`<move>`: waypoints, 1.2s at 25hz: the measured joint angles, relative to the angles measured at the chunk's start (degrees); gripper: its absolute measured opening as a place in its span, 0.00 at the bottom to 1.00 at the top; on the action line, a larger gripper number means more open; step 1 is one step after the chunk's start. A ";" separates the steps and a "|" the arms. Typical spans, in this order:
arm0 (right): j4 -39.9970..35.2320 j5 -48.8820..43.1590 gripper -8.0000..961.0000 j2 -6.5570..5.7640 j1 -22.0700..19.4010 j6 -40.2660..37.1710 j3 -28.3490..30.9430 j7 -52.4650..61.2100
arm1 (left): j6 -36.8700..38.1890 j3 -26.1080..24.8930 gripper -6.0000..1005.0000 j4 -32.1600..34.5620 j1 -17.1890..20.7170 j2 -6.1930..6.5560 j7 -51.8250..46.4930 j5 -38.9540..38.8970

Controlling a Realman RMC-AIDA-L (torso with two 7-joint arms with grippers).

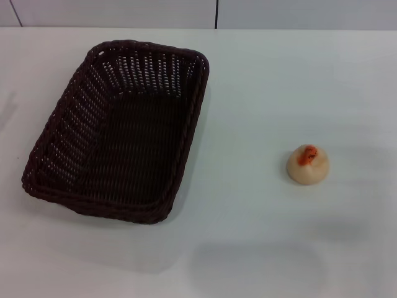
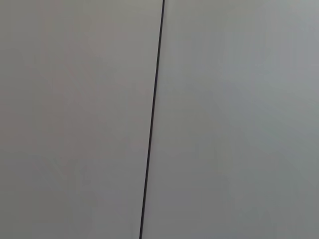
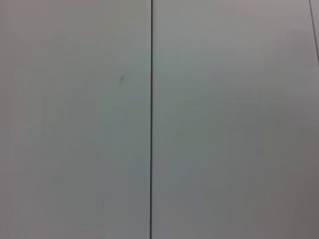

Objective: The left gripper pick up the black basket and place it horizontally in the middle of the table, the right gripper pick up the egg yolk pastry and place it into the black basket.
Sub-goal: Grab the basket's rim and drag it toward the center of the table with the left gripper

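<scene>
Neither pincer shows in your head view, so you cannot tell how either stands, nor how the things lie relative to them. On the white table (image 1: 248,93) the black basket (image 1: 118,127) sits left of centre, long side running away from you, skewed, mouth up. Well apart to its right rests the egg yolk pastry (image 1: 307,164), with bare table all around. Your left wrist view gives only a pale panel (image 2: 75,119) with a dark seam (image 2: 152,119). Your right wrist view shows the same.

A white table (image 1: 248,93) fills the view. Behind it, pale wall panels (image 1: 111,12) meet at a dark seam (image 1: 216,13)
</scene>
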 joint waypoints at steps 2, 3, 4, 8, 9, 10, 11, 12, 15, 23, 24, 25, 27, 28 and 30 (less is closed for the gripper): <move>0.01 -0.01 0.72 0.00 0.00 0.00 0.04 0.00 | 0.00 0.00 0.84 0.02 0.00 0.00 0.00 0.00; 0.01 -0.01 0.72 0.00 0.00 0.00 0.06 0.01 | 0.00 0.00 0.84 0.05 0.00 0.00 0.00 0.00; 0.02 -0.01 0.72 0.00 0.00 0.00 0.06 0.00 | 0.00 0.00 0.84 0.14 0.00 0.00 0.00 0.00; 0.02 0.01 0.72 0.00 0.00 -0.23 0.00 0.00 | 0.00 0.00 0.84 0.17 0.00 0.00 0.00 0.00; 0.02 0.04 0.72 0.00 0.00 -0.33 -0.04 0.00 | 0.00 0.00 0.84 0.17 0.00 0.00 0.00 0.00; 0.01 0.05 0.72 0.00 0.00 -0.43 -0.07 0.00 | 0.00 0.00 0.84 0.17 -0.01 0.00 0.00 0.00; 0.01 0.07 0.72 0.00 0.00 -0.49 -0.07 0.00 | 0.00 0.00 0.84 0.15 -0.05 0.00 -0.06 0.00; 0.01 0.07 0.72 0.00 0.00 -0.49 -0.07 0.00 | 0.00 0.00 0.84 0.15 -0.05 0.00 -0.06 0.00; 0.01 0.15 0.72 0.00 0.00 -0.51 -0.07 0.00 | -0.03 0.03 0.84 0.01 -0.08 0.00 -0.78 0.04; 0.02 0.23 0.72 0.00 0.00 -0.53 0.06 0.00 | 5.00 7.82 0.84 -11.06 1.43 0.53 -22.58 4.05; 0.02 0.24 0.72 0.00 0.00 -0.53 0.07 0.00 | 6.15 8.85 0.84 -13.35 1.67 0.52 -26.31 5.49; 0.02 0.24 0.72 0.00 0.00 -0.54 0.07 0.00 | 7.34 9.90 0.84 -16.11 1.83 0.53 -30.45 7.35; 0.02 0.24 0.72 0.00 0.00 -0.59 0.07 0.00 | 8.97 10.93 0.84 -20.21 1.95 0.53 -38.47 11.05; 0.02 0.24 0.72 0.00 0.00 -0.60 0.07 0.00 | 9.75 11.35 0.84 -22.59 1.95 0.55 -43.00 13.41; 0.01 0.21 0.72 0.00 0.00 -0.62 0.05 0.00 | 10.50 11.68 0.84 -25.84 1.85 0.58 -49.48 17.39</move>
